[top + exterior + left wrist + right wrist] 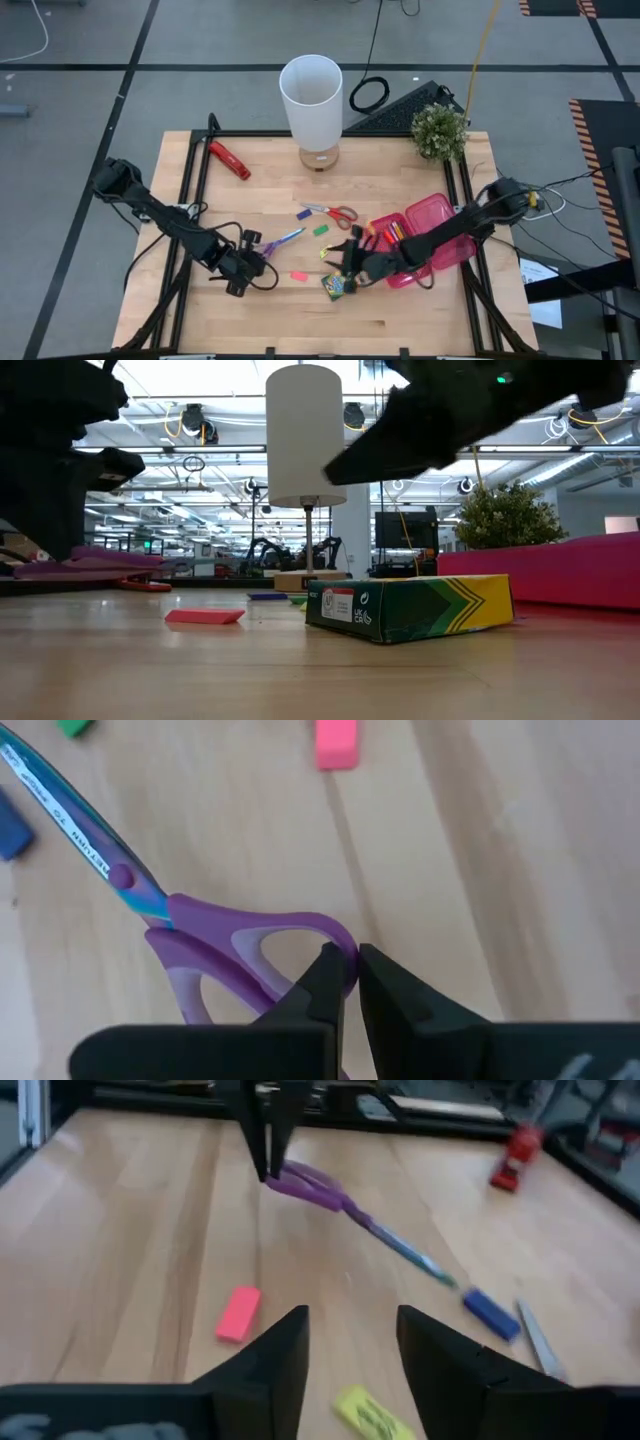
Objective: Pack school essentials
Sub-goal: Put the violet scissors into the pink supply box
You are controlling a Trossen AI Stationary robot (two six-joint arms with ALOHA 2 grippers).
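The left gripper (348, 982) is low over the bench, near its left front part. Its two fingers are pressed onto the thin rim of one handle loop of the purple scissors (215, 935). It holds the rim, I think, because that is the easiest bit to pinch and lift. The blades point toward the middle of the bench.

Next come the small things, spread flat so each can be picked alone: one pink eraser (298, 275), one blue eraser (304, 213), one green eraser (321, 230) and one pair of red scissors (333, 212).

The crayon box (338, 286) lies near the front edge. The right gripper (350, 1342) hangs just beside it, fingers spread and holding nothing, likely ready for it.

The pink case (440, 231) sits open by the right edge, with some pens (392, 230) in it. I cannot count them.
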